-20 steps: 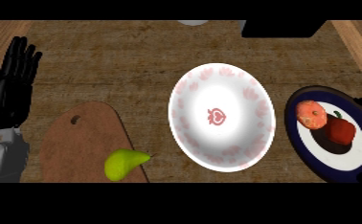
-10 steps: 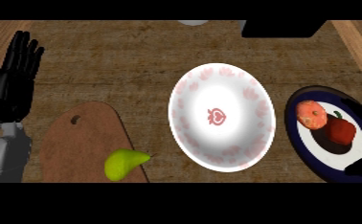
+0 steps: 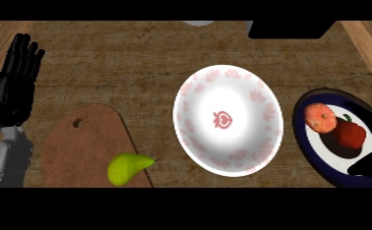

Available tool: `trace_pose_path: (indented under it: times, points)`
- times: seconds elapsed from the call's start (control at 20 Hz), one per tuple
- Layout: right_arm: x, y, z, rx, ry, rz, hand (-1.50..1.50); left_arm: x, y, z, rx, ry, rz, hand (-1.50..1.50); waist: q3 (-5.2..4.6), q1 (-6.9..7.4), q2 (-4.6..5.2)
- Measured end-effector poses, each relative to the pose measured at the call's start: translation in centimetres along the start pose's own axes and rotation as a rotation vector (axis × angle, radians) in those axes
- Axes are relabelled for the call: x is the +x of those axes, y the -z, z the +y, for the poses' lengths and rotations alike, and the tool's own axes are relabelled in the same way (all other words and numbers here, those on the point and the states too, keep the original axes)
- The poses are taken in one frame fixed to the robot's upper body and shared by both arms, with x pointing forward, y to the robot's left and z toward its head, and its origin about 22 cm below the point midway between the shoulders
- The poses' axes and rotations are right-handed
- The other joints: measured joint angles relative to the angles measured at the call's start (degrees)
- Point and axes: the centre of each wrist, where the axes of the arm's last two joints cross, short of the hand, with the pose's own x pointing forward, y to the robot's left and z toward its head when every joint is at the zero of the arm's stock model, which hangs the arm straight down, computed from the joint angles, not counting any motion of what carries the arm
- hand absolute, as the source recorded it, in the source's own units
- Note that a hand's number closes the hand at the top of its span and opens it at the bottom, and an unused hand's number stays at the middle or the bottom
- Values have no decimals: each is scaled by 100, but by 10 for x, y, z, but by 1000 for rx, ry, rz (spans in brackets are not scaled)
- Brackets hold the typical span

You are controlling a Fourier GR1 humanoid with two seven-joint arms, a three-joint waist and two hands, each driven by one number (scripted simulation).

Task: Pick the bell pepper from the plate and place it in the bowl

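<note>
Your right hand has moved since the earlier frames; your left hand [image 3: 18, 84] rests at the table's [image 3: 131, 62] far left edge, fingers straight, slightly apart, pointing up, holding nothing. Your red bell pepper [image 3: 350, 133] lies on the dark plate [image 3: 303, 138] at right, touching an orange fruit [image 3: 320, 117], with the white bowl [image 3: 227, 120] just left

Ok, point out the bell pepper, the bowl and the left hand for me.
bell pepper [image 3: 352, 134], head view, middle of its red body
bowl [image 3: 251, 84], head view, patterned inner wall
left hand [image 3: 16, 89], head view, palm
</note>
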Motion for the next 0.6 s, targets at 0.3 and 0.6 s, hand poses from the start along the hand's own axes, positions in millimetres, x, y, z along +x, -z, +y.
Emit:
trace_pose_path:
  times: [0.3, 0.6]
  points:
    - [-5, 7, 12, 20, 7, 44, -150, 1, -2, -5, -5, -2, 5, 0, -3, -5, -3]
    - [-13, 14, 10, -32, -15, -2, 150, 6, -1, -5, -4, -7, 5, 0, -13, -7, -8]
